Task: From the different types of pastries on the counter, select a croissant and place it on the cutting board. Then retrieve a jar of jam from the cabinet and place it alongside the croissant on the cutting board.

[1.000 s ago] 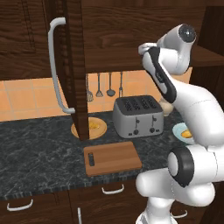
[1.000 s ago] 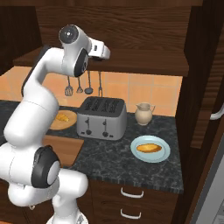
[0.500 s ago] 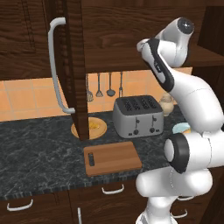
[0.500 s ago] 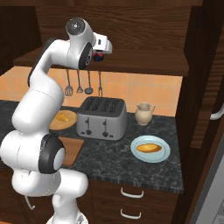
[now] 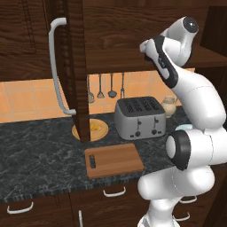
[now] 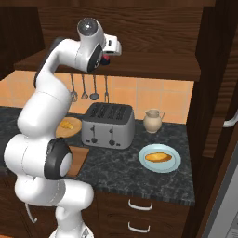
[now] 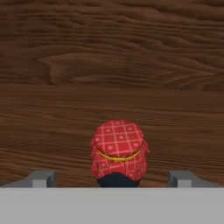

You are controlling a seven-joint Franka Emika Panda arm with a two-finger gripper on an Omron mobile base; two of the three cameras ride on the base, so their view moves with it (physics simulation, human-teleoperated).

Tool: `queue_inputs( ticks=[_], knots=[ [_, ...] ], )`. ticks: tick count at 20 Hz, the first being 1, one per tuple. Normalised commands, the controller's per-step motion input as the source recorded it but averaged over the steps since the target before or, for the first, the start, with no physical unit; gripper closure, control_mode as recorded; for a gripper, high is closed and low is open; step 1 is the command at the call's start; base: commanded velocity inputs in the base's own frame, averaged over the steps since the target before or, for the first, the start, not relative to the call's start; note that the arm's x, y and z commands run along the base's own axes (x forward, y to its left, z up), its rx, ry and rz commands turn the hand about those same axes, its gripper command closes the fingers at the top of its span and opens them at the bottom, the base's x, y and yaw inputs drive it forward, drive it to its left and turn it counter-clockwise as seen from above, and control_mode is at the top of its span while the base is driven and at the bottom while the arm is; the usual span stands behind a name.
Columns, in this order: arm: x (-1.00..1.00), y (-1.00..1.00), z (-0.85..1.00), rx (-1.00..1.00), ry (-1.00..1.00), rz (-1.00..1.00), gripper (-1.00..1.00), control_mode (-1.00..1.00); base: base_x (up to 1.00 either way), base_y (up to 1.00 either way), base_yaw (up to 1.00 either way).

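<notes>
The robot is going for the little jar of jam with the red checked lid (image 7: 118,151), which sits on the brown wooden cabinet shelf (image 7: 52,144) beyond the wide-open gripper (image 7: 114,178) tips, so next it should move further down and forward to it.

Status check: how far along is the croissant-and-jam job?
Done: the cabinet door is open.
In hand: the gripper is open, its tips still short of the jam jar inside the cabinet, not closed on it.
Left: the cutting board is bare. A croissant-shaped pastry lies on the tan dish, so both placements remain.
</notes>
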Motion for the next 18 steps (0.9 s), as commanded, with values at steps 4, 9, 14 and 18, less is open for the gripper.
queue_inputs(
  ticks=[4,9,14,18],
  knots=[
    [0.17,-0.06,-0.06,-0.01,0.0,0.0,-1.0,-1.0,0.0,0.0,0.0],
    [0.43,-0.1,-0.29,-0.06,-0.02,0.0,-1.0,-1.0,0.0,0.0,0.0],
    [0.18,-0.01,-0.02,-0.01,0.0,0.0,-1.0,-1.0,0.0,0.0,0.0],
    [0.0,0.0,0.0,0.0,0.0,0.0,1.0,-1.0,0.0,0.0,0.0]
  ],
)
